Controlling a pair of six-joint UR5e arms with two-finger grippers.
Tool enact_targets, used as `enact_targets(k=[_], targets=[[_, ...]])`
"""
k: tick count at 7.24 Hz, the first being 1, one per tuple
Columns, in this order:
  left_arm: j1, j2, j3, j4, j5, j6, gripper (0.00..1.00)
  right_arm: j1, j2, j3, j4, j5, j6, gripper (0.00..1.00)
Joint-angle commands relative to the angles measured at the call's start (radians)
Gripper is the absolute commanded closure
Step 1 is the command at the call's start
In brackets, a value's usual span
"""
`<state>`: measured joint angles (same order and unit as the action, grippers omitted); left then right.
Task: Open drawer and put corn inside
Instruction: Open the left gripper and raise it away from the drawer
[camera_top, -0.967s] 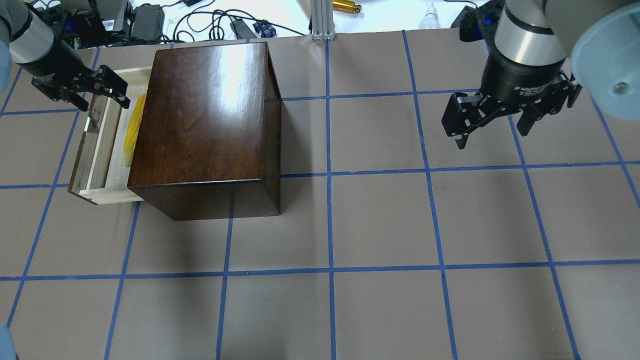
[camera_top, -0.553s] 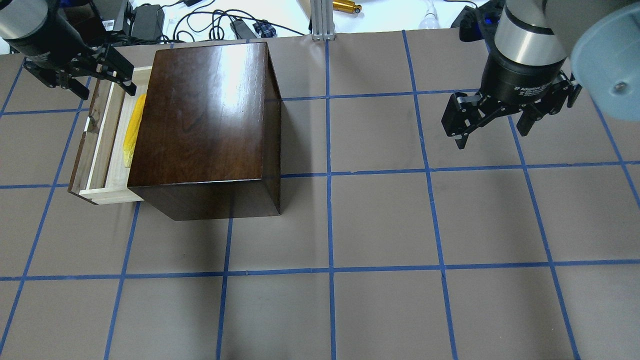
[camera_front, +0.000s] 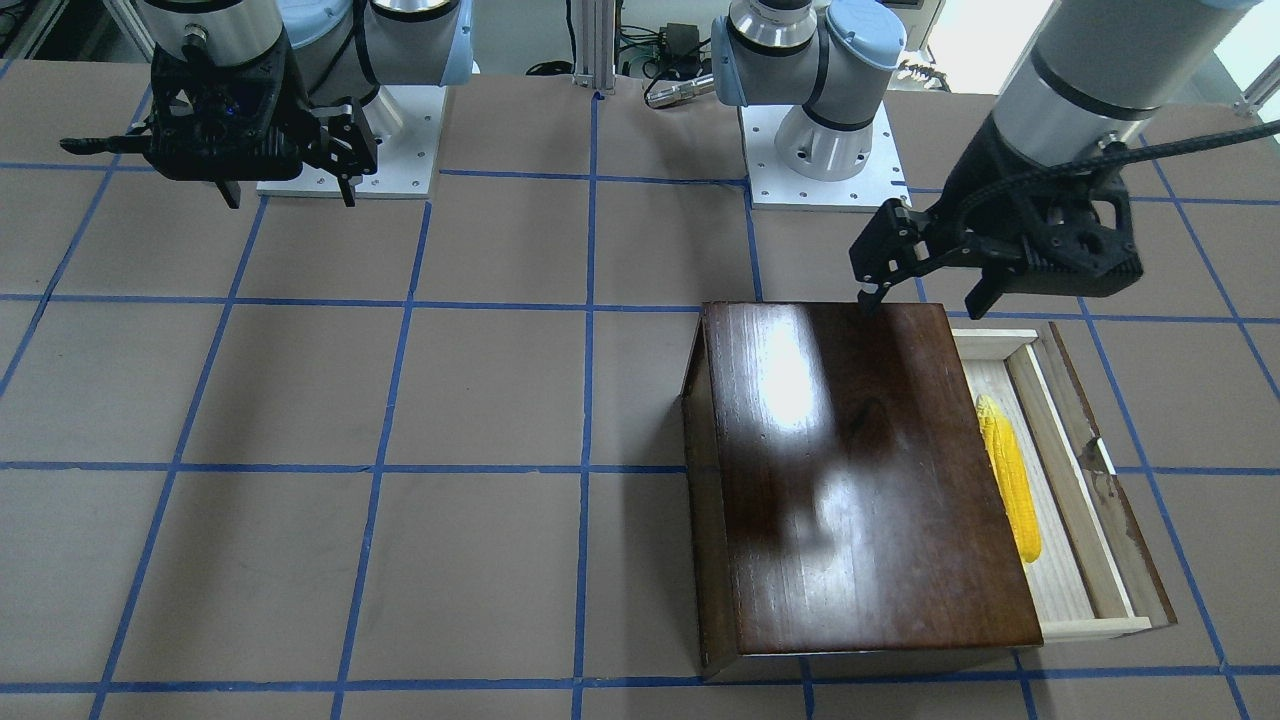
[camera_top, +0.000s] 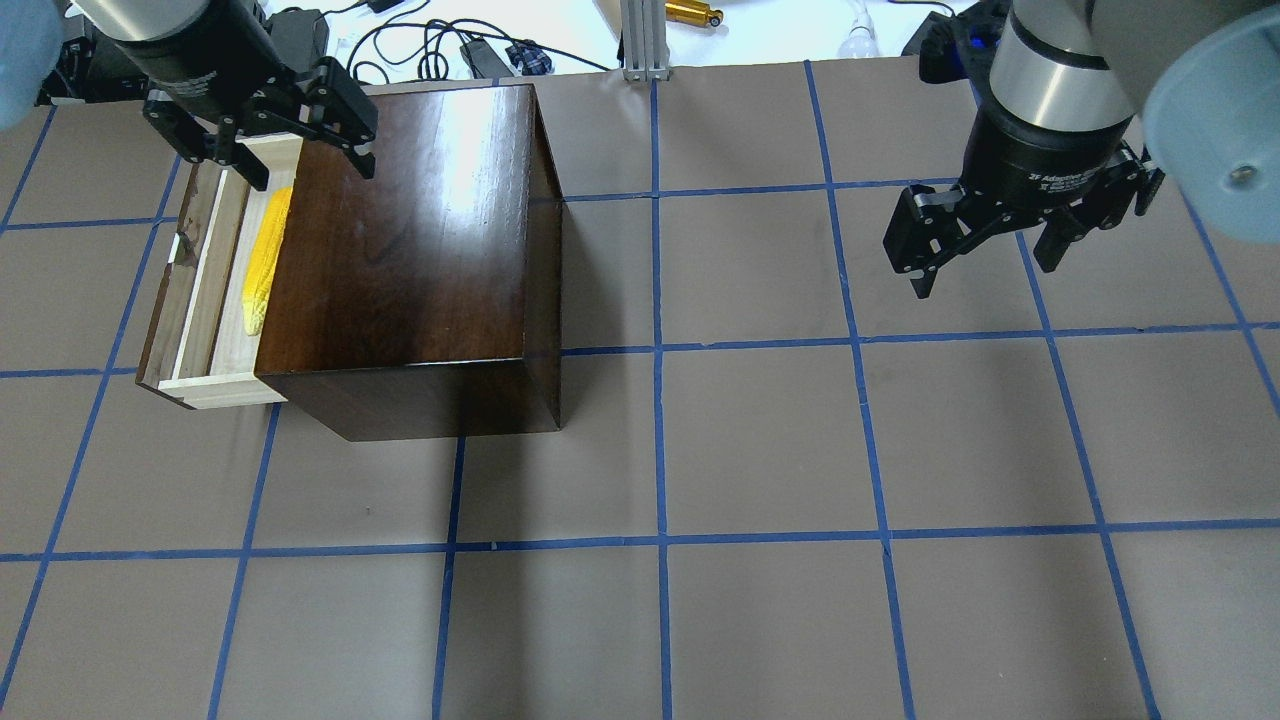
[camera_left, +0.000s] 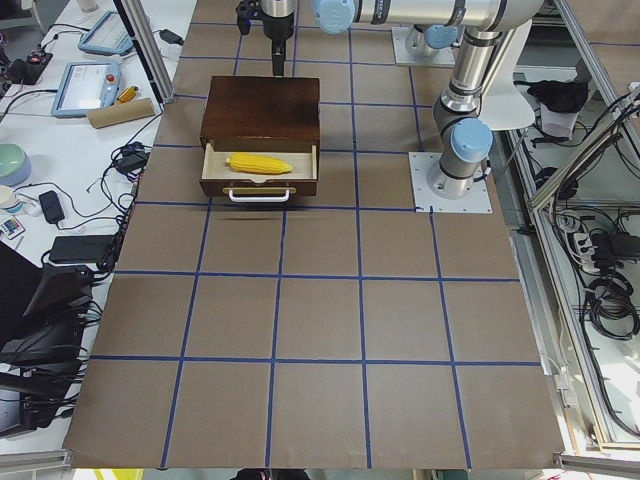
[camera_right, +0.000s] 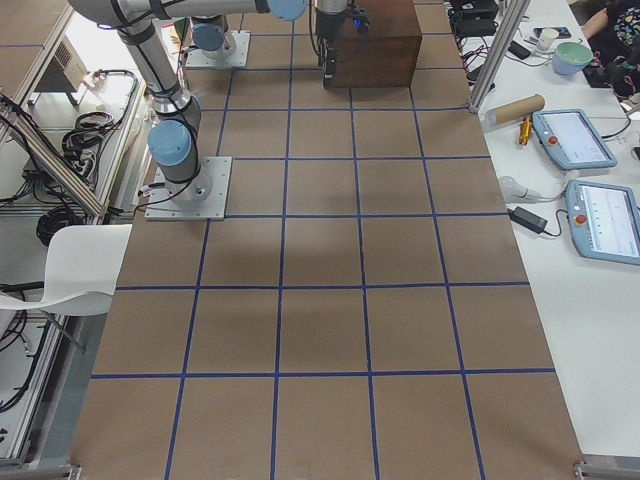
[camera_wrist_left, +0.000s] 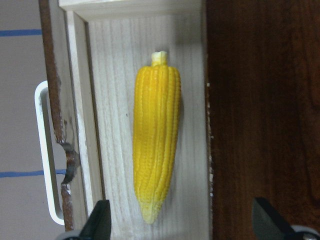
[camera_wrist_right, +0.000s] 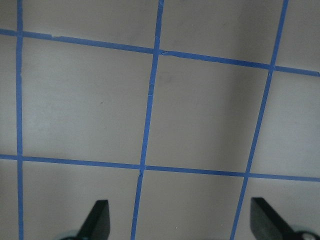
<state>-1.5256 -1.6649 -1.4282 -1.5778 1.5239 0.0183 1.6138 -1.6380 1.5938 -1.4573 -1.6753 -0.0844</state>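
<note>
The wide, shallow drawer of pale unfinished wood with a dark brown front panel (camera_top: 225, 390) stands partway out of the glossy dark-brown wooden box (camera_top: 400, 220); the small, bright yellow, bumpy toy corn cob (camera_top: 266, 258) lies flat on its floor, lengthwise along the front panel, just beside the box's edge.

We record a left arm (camera_front: 1105, 60) and a right arm (camera_top: 1050, 70) of silver-grey tube with pale blue joint caps (camera_top: 1215, 110), each on a white square base plate (camera_front: 870, 185) dotted with small screws. Left gripper (camera_top: 312, 172) and right gripper (camera_top: 983, 275): matt black, two-fingered linkages, the right with white "2F Adaptive" lettering (camera_top: 1060, 182). One black ribbed cable (camera_front: 1200, 143) runs beside the left arm.
</note>
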Motion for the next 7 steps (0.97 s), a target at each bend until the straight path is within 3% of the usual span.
enact_targets(k=[1, 7], targets=[[-0.065, 0.002, -0.005, -0.005, 0.050, -0.052, 0.00, 0.000, 0.001, 0.000, 0.000, 0.000, 0.000, 0.00], [-0.064, 0.010, -0.005, -0.007, 0.039, -0.046, 0.00, 0.000, 0.000, 0.000, 0.000, 0.000, 0.000, 0.00]])
